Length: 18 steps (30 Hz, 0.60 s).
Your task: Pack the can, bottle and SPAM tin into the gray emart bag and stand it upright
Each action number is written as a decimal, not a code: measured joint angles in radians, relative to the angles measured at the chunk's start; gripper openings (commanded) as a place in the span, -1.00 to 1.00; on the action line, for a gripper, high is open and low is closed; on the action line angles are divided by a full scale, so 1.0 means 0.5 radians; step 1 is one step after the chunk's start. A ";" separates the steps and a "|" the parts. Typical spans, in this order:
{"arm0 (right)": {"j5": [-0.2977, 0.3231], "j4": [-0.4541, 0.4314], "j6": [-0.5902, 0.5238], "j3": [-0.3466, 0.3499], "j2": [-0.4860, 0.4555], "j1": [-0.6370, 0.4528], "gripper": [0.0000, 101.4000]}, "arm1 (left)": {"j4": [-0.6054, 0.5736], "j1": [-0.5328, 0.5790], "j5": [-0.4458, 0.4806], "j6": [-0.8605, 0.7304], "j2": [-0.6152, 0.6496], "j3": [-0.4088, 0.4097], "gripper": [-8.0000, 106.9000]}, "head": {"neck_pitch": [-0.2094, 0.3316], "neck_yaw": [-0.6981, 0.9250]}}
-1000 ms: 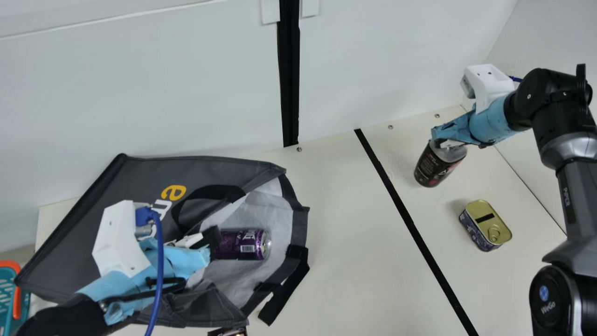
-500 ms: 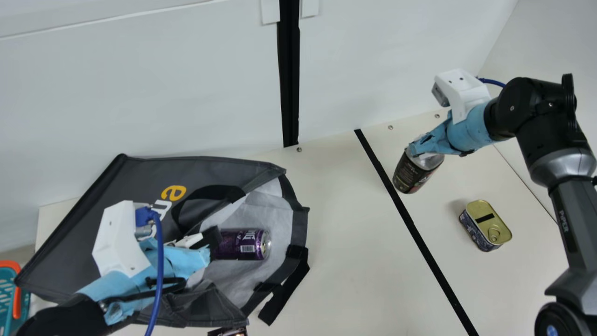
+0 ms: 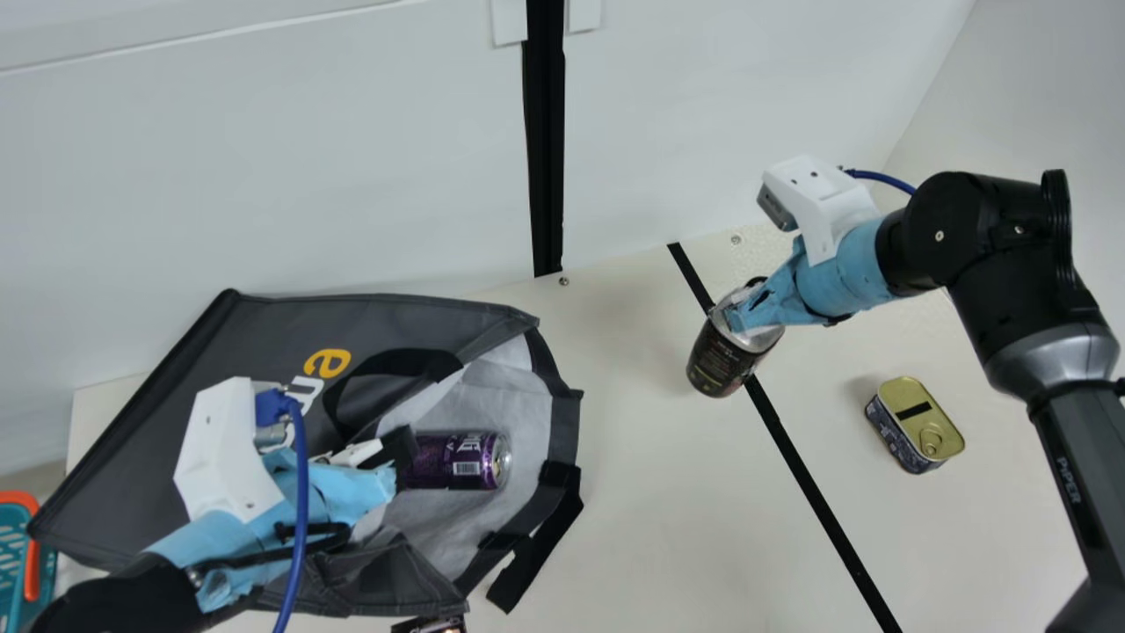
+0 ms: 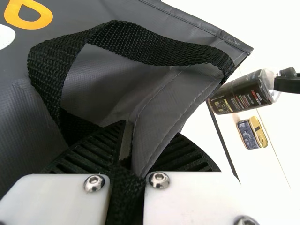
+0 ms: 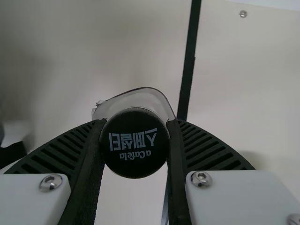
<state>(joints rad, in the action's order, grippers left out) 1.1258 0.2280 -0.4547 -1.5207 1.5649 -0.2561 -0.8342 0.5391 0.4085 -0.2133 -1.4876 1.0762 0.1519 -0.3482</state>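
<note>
Main view: a teal basket [image 3: 10, 558] is sitting just left of the gray emart bag [image 3: 202, 369], which is lying on its side on the cream counter [image 3: 633, 519]. The left hand [image 3: 397, 461] is keeping still at the bag's mouth, closed on a fold of its cloth and seemingly holding it open. Inside the bag, the purple can [image 3: 457, 459] is lying on the pale lining, near the opening. Just below the bag, a dark object [image 3: 431, 625] is poking in, too cut off to name. Along the bag's right rim, a loose black strap [image 3: 538, 549] is trailing and could be snagging whatever goes in.

Right of the bag, the change is happening: the right hand [image 3: 745, 303], gripping the bottle [image 3: 722, 359] by its cap, is carrying it leftward, nearer the bag. The bottle is tilting, still outside the bag. Packing it seems to be the step in hand; it probably needs laying flatter and lowering to clear the rim. Well right of the bag, the SPAM tin [image 3: 914, 422] is waiting untouched, so packing and standing the bag upright are both remaining.
</note>
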 measured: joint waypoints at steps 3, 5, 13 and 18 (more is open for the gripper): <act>0.043 0.039 -0.009 0.035 -0.049 0.042 -1.00 | 0.000 0.000 0.000 0.000 0.000 0.000 -1.00 | 0.000 0.003; 0.063 0.061 -0.021 0.057 -0.081 0.072 -1.00 | 0.000 0.000 0.000 0.000 0.000 0.000 -1.00 | 0.000 0.003; 0.151 0.127 -0.107 0.132 -0.187 0.187 -1.00 | 0.000 0.000 0.000 0.000 0.000 0.000 -1.00 | 0.000 0.003; 0.191 0.159 -0.190 0.199 -0.256 0.259 -1.00 | 0.000 0.000 0.000 0.000 0.000 0.000 -1.00 | 0.000 0.000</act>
<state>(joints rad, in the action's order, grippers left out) 1.2212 0.3073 -0.5496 -1.4214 1.4368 -0.1266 -0.8342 0.5391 0.4085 -0.2133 -1.4876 1.0762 0.1519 -0.3482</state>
